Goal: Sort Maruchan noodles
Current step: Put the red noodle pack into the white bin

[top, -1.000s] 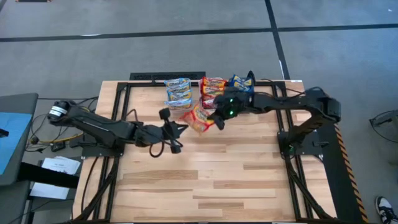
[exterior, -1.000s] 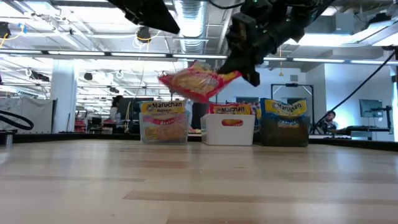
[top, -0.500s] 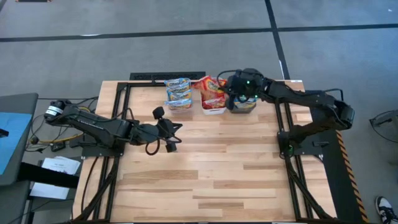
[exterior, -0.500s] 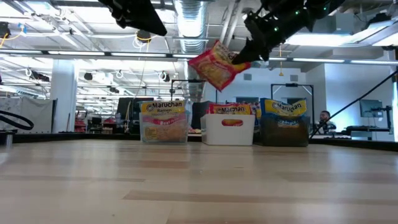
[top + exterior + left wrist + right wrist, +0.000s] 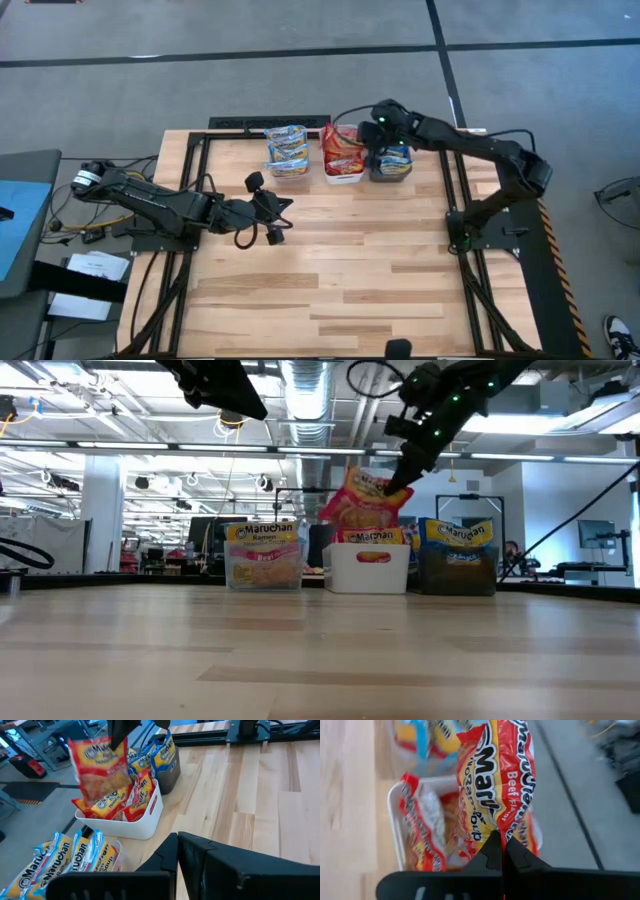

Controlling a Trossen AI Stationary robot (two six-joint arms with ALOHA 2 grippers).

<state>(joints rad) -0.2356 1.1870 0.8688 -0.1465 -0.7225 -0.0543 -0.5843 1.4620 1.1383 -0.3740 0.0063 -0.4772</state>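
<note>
Hanging long-axis-down directly above the white rectangular plastic bin (image 5: 345, 176), a red flat plastic noodle packet (image 5: 365, 507) was pinched by the right gripper (image 5: 374, 137); left gripper (image 5: 276, 215) closed, empty, well apart.

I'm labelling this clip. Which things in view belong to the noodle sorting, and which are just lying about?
Job:
- red plastic ramen packet, pinched in the right gripper over the white plastic bin
- clear plastic bin and dark plastic bin, each holding packets

Lying about:
- left gripper, shut, empty, waiting mid-table
- wooden table
</note>
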